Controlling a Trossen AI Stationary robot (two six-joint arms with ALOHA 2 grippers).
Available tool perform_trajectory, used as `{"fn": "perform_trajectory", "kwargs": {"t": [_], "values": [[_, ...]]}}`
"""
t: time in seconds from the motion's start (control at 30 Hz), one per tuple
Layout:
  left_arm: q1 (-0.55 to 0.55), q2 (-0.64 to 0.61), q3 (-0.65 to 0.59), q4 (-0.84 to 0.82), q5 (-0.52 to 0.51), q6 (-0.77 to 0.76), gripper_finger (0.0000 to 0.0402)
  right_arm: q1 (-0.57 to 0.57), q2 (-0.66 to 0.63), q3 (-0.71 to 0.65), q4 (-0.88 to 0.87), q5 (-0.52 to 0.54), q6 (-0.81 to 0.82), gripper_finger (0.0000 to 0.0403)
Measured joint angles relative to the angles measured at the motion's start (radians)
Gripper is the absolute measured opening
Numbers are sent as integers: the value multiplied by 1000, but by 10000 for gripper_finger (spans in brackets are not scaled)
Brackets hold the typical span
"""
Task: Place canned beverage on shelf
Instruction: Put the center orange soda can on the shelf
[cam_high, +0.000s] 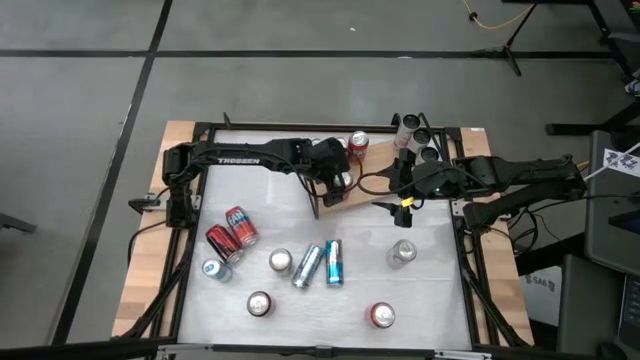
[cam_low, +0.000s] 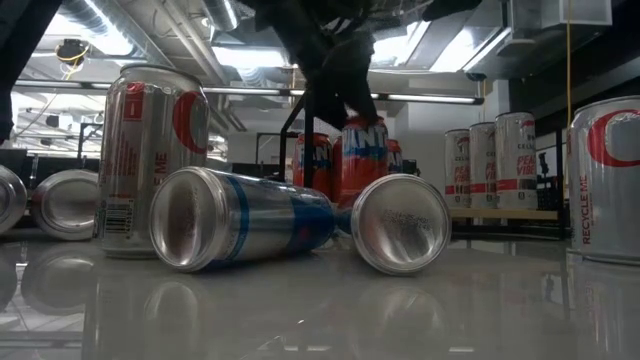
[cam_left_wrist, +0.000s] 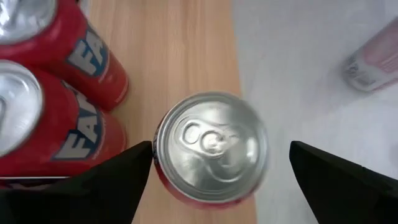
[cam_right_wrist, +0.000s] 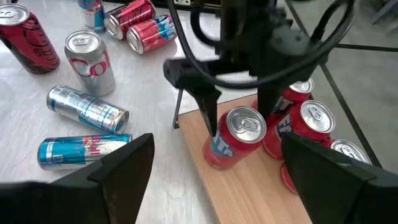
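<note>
A: Can (cam_left_wrist: 211, 146) first, red with a silver top, standing upright right between the left gripper (cam_left_wrist: 217, 171) fingers (cam_left_wrist: 112, 183). What are the jaws doing?

B: Spread apart, a gap showing on the right side of the can, so it is released and standing on its own. In the right wrist view the same can (cam_right_wrist: 235, 138) stands at the end of the shelf (cam_right_wrist: 249, 193), just inside its edge, with the left gripper's fingers (cam_right_wrist: 208, 109) hanging down either side of it.

A: And just past the jaws?

B: Two more red cans (cam_left_wrist: 56, 93) on the wood-grain shelf (cam_left_wrist: 180, 50), close beside the released one. Beyond the shelf's edge is the white table (cam_left_wrist: 298, 74).

A: The right gripper (cam_right_wrist: 214, 165)?

B: Its jaws are also wide apart and hold nothing. It hovers facing the shelf end; from above it sits at the shelf's right side (cam_high: 408, 192).

A: Farther out?

B: Loose cans on the table: two blue and silver ones (cam_high: 320, 263) lying down, a pair of red ones (cam_high: 232, 233) on their sides, several upright silver-topped ones (cam_high: 281, 261).
</note>
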Motion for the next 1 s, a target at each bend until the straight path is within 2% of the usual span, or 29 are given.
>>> {"fn": "perform_trajectory", "kwargs": {"t": [0.4, 0.53, 0.7, 0.83, 1.0], "values": [[-26, -17, 190, -220, -8, 54, 371, 0, 0, 0, 2, -1, 0, 341], [-46, -98, 193, -266, -45, 59, 371, 0, 0, 0, 2, 0, 0, 341], [-73, -239, 190, -376, -150, 58, 371, 0, 0, 0, 2, 2, 51, 341], [-116, -393, 78, -378, -191, -4, 371, 0, 0, -37, 34, 6, 89, 341], [-192, -580, -220, -269, -225, -113, 371, 0, 0, -166, 135, 30, 135, 341]]}}
